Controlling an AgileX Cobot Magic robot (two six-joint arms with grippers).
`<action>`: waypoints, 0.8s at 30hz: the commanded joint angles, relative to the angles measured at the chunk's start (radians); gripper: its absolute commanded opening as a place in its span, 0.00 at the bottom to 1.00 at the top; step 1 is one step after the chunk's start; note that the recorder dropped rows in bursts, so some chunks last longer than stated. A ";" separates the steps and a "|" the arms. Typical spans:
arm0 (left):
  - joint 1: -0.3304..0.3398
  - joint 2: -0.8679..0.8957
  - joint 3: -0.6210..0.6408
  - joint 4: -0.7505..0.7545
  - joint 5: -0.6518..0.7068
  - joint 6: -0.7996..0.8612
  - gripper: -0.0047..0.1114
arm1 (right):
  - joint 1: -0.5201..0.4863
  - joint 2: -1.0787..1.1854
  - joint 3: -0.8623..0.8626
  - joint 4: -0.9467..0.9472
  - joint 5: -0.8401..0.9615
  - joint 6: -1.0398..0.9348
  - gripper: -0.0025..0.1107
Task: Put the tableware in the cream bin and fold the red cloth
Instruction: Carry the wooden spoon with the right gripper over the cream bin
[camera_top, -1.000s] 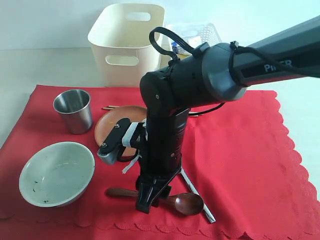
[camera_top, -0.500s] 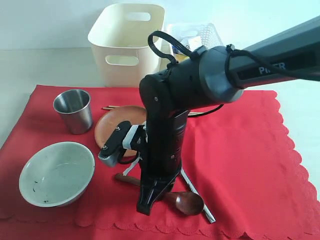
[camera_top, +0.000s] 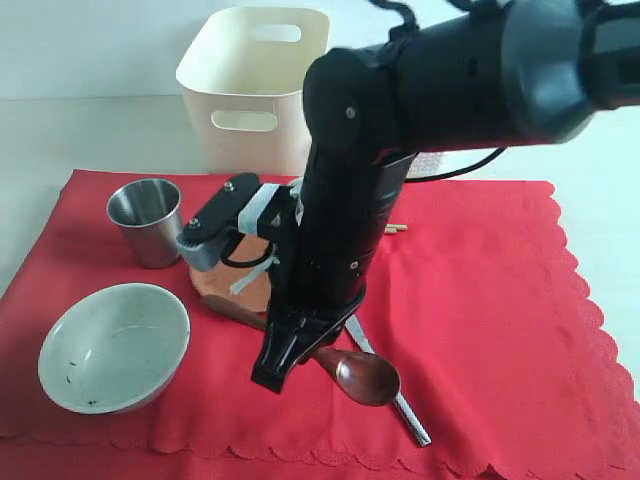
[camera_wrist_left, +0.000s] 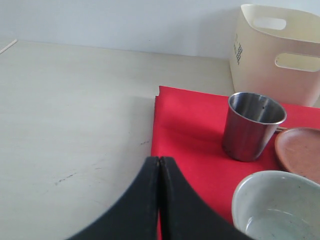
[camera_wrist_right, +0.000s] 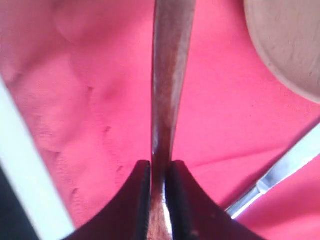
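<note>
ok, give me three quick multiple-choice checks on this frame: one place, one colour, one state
1. The steel cup stands:
A. off the cloth entirely
B. on the red cloth
C. stacked on another dish

2. The spoon is:
A. silver metal
B. white plastic
C. dark brown wood

3. The right claw is:
A. shut on the spoon's handle
B. wide open, holding nothing
C. gripping the cup

Answers:
1 B, the cup sits upright directly on the cloth.
2 C, its scoop end shows glossy dark wood.
3 A, the right wrist view shows both jaws pressed against the handle.
</note>
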 joint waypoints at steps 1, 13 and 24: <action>0.004 -0.006 0.003 -0.005 -0.009 0.000 0.04 | 0.001 -0.101 -0.003 0.083 0.047 0.005 0.02; 0.004 -0.006 0.003 -0.005 -0.009 0.000 0.04 | 0.001 -0.287 -0.003 0.141 0.038 0.040 0.02; 0.004 -0.006 0.003 -0.005 -0.009 0.000 0.04 | -0.131 -0.263 -0.003 0.128 -0.259 0.186 0.02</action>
